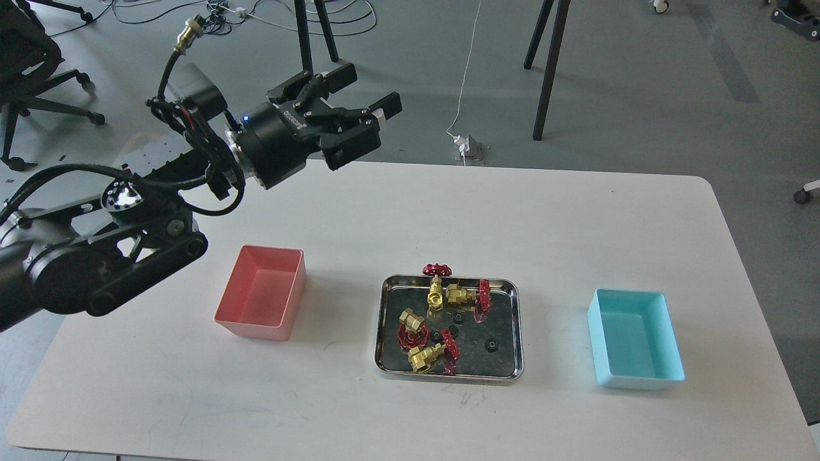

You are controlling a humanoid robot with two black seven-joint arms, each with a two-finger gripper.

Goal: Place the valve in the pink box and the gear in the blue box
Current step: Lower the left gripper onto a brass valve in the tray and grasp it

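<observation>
Several brass valves with red handwheels lie in a shiny steel tray [516, 333] at the table's middle; one valve [435, 286] leans on the tray's far rim. Tiny black gears lie among them, one gear [491, 346] alone at the tray's right. The empty pink box [255, 330] stands left of the tray. The empty blue box [634, 382] stands right of it. My left gripper [365, 91] is open and empty, high above the table's far edge, well back and left of the tray. My right gripper is partly in view at the top right edge.
The white table [397, 211] ends in a rounded front edge near the bottom of the view. Black stand legs [309, 77], cables and a power plug [466, 147] are on the grey floor behind it. An office chair [25, 57] stands at the far left.
</observation>
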